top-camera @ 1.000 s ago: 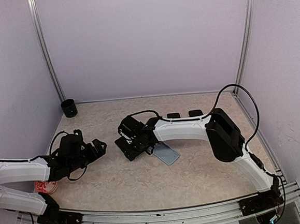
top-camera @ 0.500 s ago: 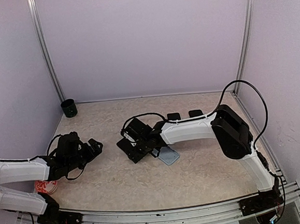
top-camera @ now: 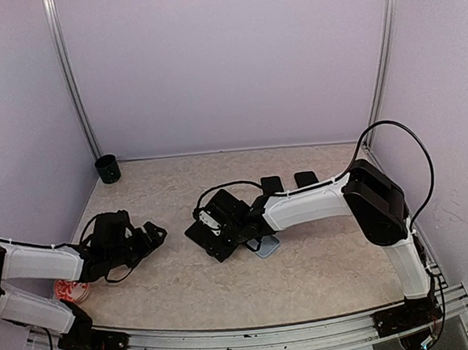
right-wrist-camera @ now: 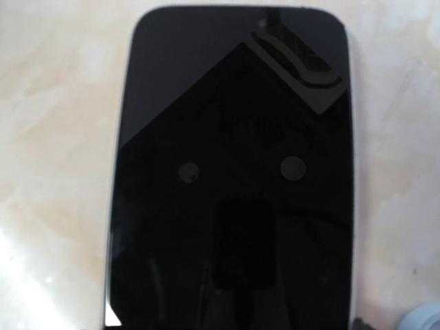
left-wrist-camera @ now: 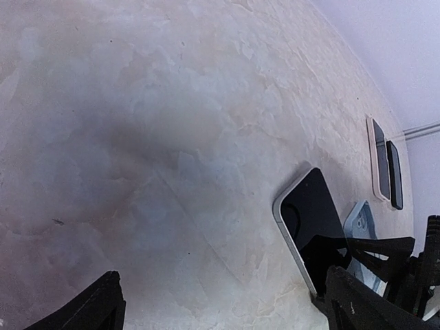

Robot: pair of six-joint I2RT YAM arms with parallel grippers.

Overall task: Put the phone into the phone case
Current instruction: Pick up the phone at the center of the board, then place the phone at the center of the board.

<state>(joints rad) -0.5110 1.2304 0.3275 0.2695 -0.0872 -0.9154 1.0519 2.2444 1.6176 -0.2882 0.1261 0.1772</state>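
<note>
Observation, desk (top-camera: 323, 273) and both arms.

1. The phone (left-wrist-camera: 311, 223) is held just over the desk, a little left of centre, with its black screen up and a pale rim showing along its edge. The right claw lifts it slightly.

2. The phone case (top-camera: 266, 248), light blue, lies on the desk just beside the phone on its right-hand side. The right arm's wrist partly covers it. I cannot tell whether case and phone touch. The phone is not inside the case.

3. The right arm reaches across the desk from the near right corner, with its forearm pointing left. The right claw (top-camera: 224, 227) sits directly over the phone, at the end nearer the case. Its wrist camera shows the glass with bare desk on both sides, and a sliver of the case in the lower right corner. The claw is parted about the width of the phone and has hold of it.

4. The left arm lies low along the left side. The left claw (top-camera: 149, 235) points toward the phone and stands well apart from it. Its fingers are spread wide with only bare desk between them, and it holds nothing.

5. Other items:
- A black cup (top-camera: 107, 169) stands upright in the far left corner.
- Two dark flat items (top-camera: 288, 180) lie side by side near the back edge.
- A red-and-white object (top-camera: 71, 291) lies partly hidden under the left arm.
</note>
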